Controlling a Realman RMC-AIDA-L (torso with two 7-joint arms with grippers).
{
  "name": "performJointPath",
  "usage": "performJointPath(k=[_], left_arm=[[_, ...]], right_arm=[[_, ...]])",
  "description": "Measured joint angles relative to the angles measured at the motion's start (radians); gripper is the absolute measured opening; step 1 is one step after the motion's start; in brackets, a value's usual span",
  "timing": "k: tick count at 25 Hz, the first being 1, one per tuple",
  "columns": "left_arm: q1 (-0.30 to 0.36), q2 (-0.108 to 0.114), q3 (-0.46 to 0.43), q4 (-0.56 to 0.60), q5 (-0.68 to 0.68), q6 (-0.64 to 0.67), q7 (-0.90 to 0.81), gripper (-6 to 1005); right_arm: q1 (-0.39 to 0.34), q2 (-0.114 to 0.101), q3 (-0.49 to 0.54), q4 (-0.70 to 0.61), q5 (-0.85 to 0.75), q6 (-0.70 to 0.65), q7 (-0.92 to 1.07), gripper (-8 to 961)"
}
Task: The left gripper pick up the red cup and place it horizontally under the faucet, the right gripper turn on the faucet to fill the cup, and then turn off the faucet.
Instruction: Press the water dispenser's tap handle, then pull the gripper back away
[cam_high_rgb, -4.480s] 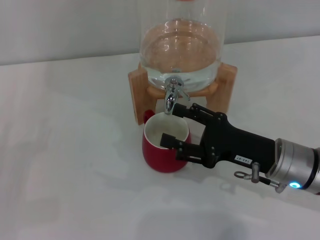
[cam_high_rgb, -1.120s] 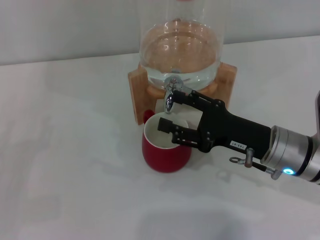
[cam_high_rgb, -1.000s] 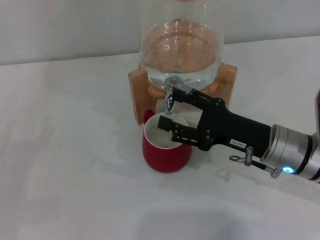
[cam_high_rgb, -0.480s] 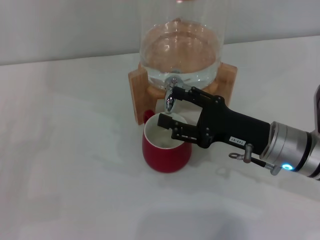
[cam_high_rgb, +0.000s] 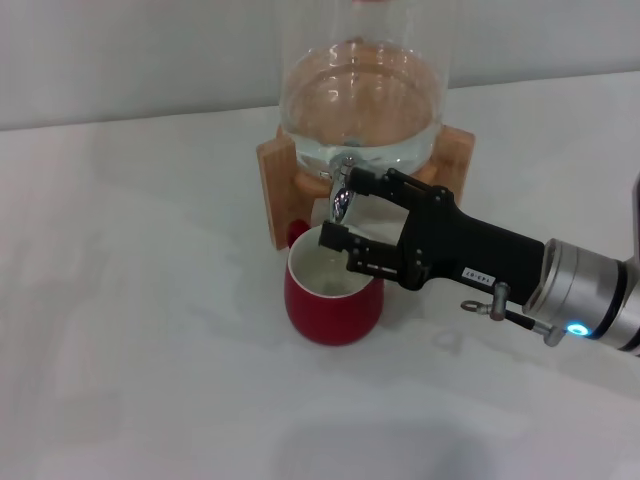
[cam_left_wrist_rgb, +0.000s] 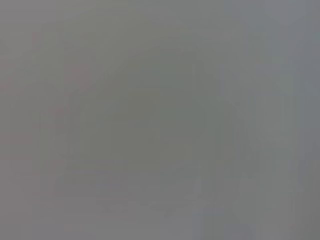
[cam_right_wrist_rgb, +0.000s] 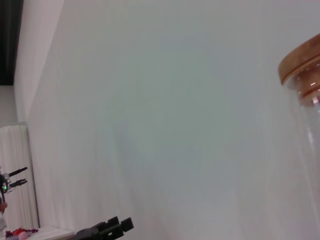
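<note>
The red cup (cam_high_rgb: 333, 305) stands upright on the white table, its white mouth directly under the faucet (cam_high_rgb: 341, 195), its small handle toward the wooden stand. My right gripper (cam_high_rgb: 352, 210) reaches in from the right and is open. Its upper finger lies against the chrome lever at the top of the faucet, and its lower finger hangs over the cup's mouth, with the spout between them. Black fingertips (cam_right_wrist_rgb: 107, 230) show in the right wrist view. The left gripper is out of view, and the left wrist view is plain grey.
A glass water jar (cam_high_rgb: 360, 95) rests on a wooden stand (cam_high_rgb: 272, 185) just behind the cup. Its wooden lid (cam_right_wrist_rgb: 302, 62) shows in the right wrist view. The white table (cam_high_rgb: 130, 330) stretches left and forward of the cup.
My right gripper has moved in toward the faucet. Its upper finger has gone from the spout to the lever. The cup has stayed put.
</note>
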Motion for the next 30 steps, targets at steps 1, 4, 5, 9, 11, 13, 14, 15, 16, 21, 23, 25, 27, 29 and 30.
performJointPath(k=[1, 4, 5, 9, 11, 13, 14, 15, 16, 21, 23, 25, 27, 29, 30], left_arm=[[0.000, 0.000, 0.000, 0.000, 0.000, 0.000, 0.000, 867], [0.000, 0.000, 0.000, 0.000, 0.000, 0.001, 0.000, 867], [0.000, 0.000, 0.000, 0.000, 0.000, 0.001, 0.000, 867], [0.000, 0.000, 0.000, 0.000, 0.000, 0.001, 0.000, 867], [0.000, 0.000, 0.000, 0.000, 0.000, 0.002, 0.000, 867], [0.000, 0.000, 0.000, 0.000, 0.000, 0.002, 0.000, 867], [0.000, 0.000, 0.000, 0.000, 0.000, 0.002, 0.000, 867], [0.000, 0.000, 0.000, 0.000, 0.000, 0.002, 0.000, 867], [0.000, 0.000, 0.000, 0.000, 0.000, 0.002, 0.000, 867], [0.000, 0.000, 0.000, 0.000, 0.000, 0.002, 0.000, 867], [0.000, 0.000, 0.000, 0.000, 0.000, 0.002, 0.000, 868], [0.000, 0.000, 0.000, 0.000, 0.000, 0.001, 0.000, 868], [0.000, 0.000, 0.000, 0.000, 0.000, 0.001, 0.000, 868], [0.000, 0.000, 0.000, 0.000, 0.000, 0.001, 0.000, 868], [0.000, 0.000, 0.000, 0.000, 0.000, 0.001, 0.000, 868]], right_arm=[[-0.001, 0.000, 0.004, 0.000, -0.001, 0.000, 0.000, 837], [-0.002, -0.001, 0.008, 0.000, -0.004, 0.000, 0.000, 837], [-0.002, 0.000, 0.009, 0.000, -0.005, 0.000, 0.000, 837], [-0.001, -0.001, 0.010, 0.000, -0.006, 0.000, 0.000, 837], [0.000, -0.002, 0.010, 0.000, -0.006, 0.004, 0.000, 836], [0.000, -0.003, 0.010, 0.000, -0.006, 0.007, 0.000, 836], [0.000, -0.004, 0.011, 0.000, -0.006, 0.008, 0.000, 836], [0.000, -0.004, 0.011, 0.000, -0.007, 0.008, 0.000, 836], [0.000, -0.004, 0.012, 0.000, -0.007, 0.008, 0.000, 836], [0.000, -0.005, 0.013, 0.000, -0.007, 0.012, -0.001, 835], [0.000, -0.006, 0.013, 0.000, -0.007, 0.012, -0.002, 832], [0.000, -0.007, 0.014, 0.000, -0.007, 0.009, -0.002, 830], [0.000, -0.007, 0.014, 0.000, -0.007, 0.004, -0.002, 828], [-0.001, -0.007, 0.013, 0.000, -0.007, -0.009, 0.000, 825], [-0.002, -0.007, 0.012, 0.000, -0.007, -0.018, 0.002, 824]])
